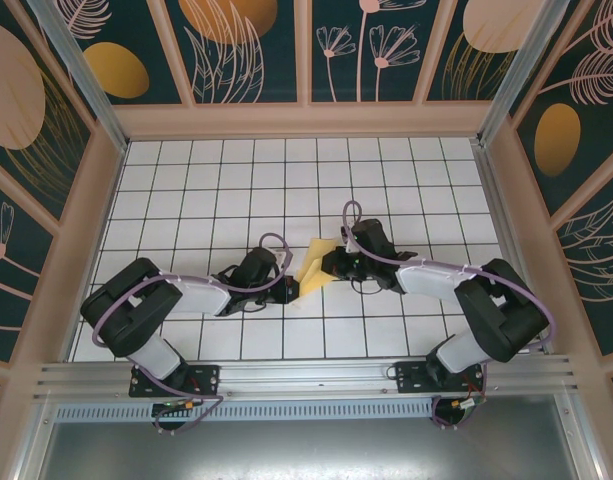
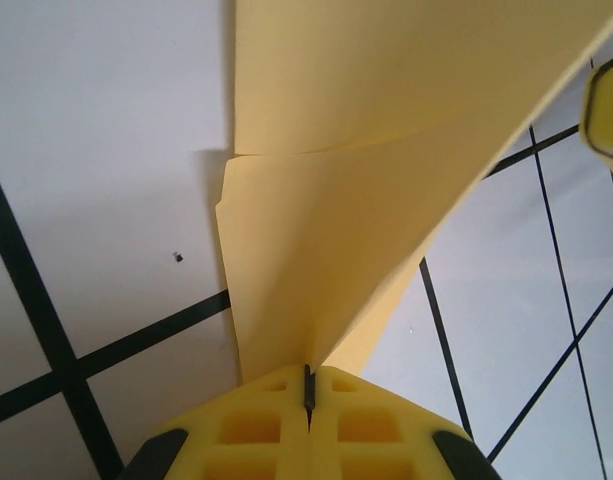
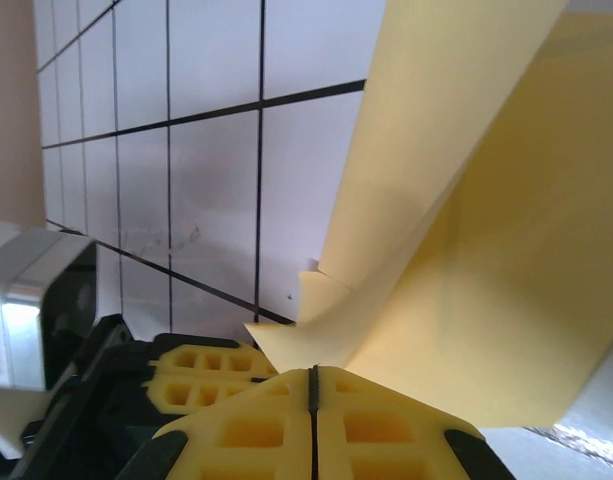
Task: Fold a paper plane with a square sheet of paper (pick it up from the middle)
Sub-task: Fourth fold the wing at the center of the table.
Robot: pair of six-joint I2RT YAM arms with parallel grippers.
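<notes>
Pinching the square sheet of paper [image 1: 316, 262] at frame centre, left gripper [image 2: 308, 388] and right gripper [image 3: 313, 385] both sit clamped on it; some folds look done (layers overlap), more creasing seems left.

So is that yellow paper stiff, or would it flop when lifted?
Probably floppy: the sheet of paper bows in a curve just above the shut jaws. Its folded layers likely stiffen it a little along the creases. It seems very light, and might tear if pulled from both ends.
</notes>
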